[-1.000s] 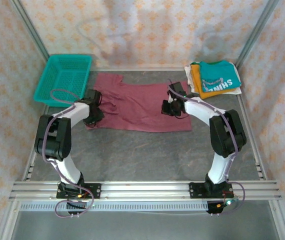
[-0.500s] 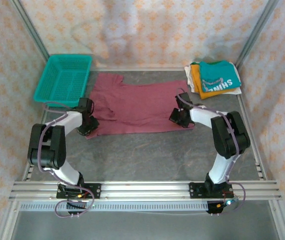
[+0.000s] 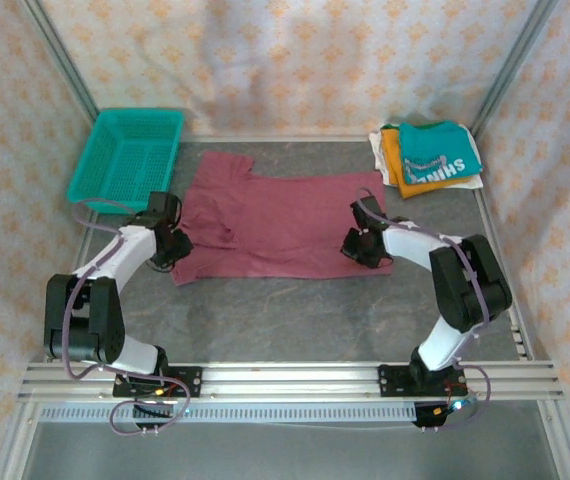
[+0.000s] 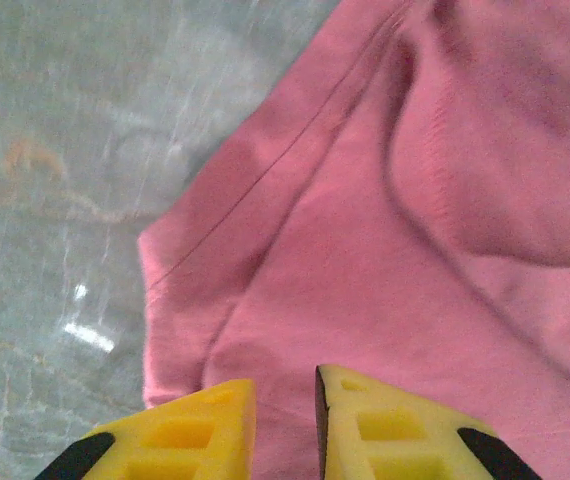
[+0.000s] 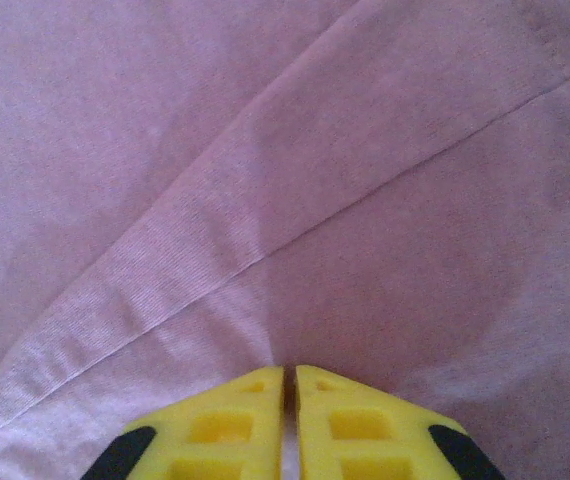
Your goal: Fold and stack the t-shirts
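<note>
Two pincers were low over the maroon t-shirt, which lay spread flat on the table between the mesh basket and the folded stack at the far right. The left gripper was over the near-left corner. Its wrist view showed the left gripper's tips apart, with the cloth lying loose below them. The right gripper sat on the near-right corner. In its own view, the right gripper's tips were almost touching, and a crease in the cloth converged on the seam between them.

Only the right gripper was down at the cloth. The likeliest failure was one corner slipping free as the edge was carried over, leaving a skewed or half-made fold. A pinch that caught just the upper layer would let the lower one sag. Uneven travel between the arms could bunch the loose ridges near the left corner. A wide swing to the right might nudge the teal tee topping the stack.
</note>
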Controlling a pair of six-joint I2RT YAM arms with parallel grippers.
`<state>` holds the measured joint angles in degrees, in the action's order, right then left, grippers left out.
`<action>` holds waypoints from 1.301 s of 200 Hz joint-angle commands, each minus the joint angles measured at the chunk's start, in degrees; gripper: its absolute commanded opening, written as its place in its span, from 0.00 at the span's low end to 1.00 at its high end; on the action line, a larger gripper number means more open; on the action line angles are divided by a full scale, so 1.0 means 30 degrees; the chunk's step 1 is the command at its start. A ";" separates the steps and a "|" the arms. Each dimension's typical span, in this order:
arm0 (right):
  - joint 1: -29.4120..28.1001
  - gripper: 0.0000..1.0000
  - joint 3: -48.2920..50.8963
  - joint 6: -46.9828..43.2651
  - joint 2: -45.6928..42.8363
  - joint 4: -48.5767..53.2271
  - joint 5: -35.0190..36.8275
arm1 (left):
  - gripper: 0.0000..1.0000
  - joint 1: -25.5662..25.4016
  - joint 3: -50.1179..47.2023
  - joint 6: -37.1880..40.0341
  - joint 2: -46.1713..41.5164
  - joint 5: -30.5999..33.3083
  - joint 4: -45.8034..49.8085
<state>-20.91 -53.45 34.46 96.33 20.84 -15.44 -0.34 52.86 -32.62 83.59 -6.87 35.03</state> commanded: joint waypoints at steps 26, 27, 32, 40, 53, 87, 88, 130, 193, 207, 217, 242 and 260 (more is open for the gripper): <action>-0.0147 0.16 -0.1589 -0.0426 -0.0818 0.0270 0.0690 | 0.26 -0.1719 0.3072 0.0565 0.1844 0.0418 0.0070; -0.0148 0.16 -0.1627 -0.0448 -0.0820 0.0265 0.0692 | 0.26 -0.1770 0.3126 0.0563 0.1917 0.0432 0.0071; -0.0189 0.17 -0.1732 -0.0538 -0.0822 0.0206 0.0694 | 0.26 -0.1965 0.3352 0.0561 0.2278 0.0495 0.0000; -0.0217 0.17 -0.1906 -0.0694 -0.0765 0.0123 0.0647 | 0.28 -0.2144 0.3580 0.0561 0.2785 0.0504 -0.0255; -0.0260 0.18 -0.2168 -0.0834 -0.0651 -0.0003 0.0570 | 0.29 -0.2245 0.3808 0.0532 0.3552 0.0295 -0.0773; -0.0242 0.19 -0.2489 -0.1120 -0.0245 -0.0225 0.0328 | 0.31 -0.2443 0.4861 0.0516 0.5251 0.0420 -0.1167; -0.0240 0.19 -0.2502 -0.1132 -0.0241 -0.0231 0.0321 | 0.31 -0.2454 0.4885 0.0524 0.5290 0.0418 -0.1177; -0.0239 0.20 -0.2385 -0.1275 -0.0030 -0.0512 0.0053 | 0.31 -0.2450 0.5866 0.0561 0.7087 0.0969 -0.1538; -0.0255 0.21 -0.2193 -0.1290 -0.0148 -0.0617 0.0050 | 0.00 -0.2453 0.7003 0.1264 0.7995 0.1480 -0.1624; -0.0238 0.21 -0.2226 -0.1319 -0.0170 -0.0582 0.0077 | 0.00 -0.2522 0.6946 0.1185 0.7804 0.1354 -0.1678; -0.0257 0.21 -0.2226 -0.1349 -0.0130 -0.0631 0.0104 | 0.00 -0.2651 0.6804 0.1149 0.7555 0.1525 -0.1771; -0.0253 0.22 -0.2339 -0.1415 -0.0031 -0.0619 -0.0111 | 0.03 -0.2842 0.6784 0.0898 0.7212 0.2191 -0.0998; -0.0243 0.23 -0.2368 -0.1490 -0.0031 -0.0648 -0.0126 | 0.26 -0.2846 0.6393 -0.0057 0.7027 0.2994 -0.0484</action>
<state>-21.23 -59.53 31.22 95.79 19.62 -15.66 -8.54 72.60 -30.09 107.22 -2.79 30.57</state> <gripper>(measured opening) 0.226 0.193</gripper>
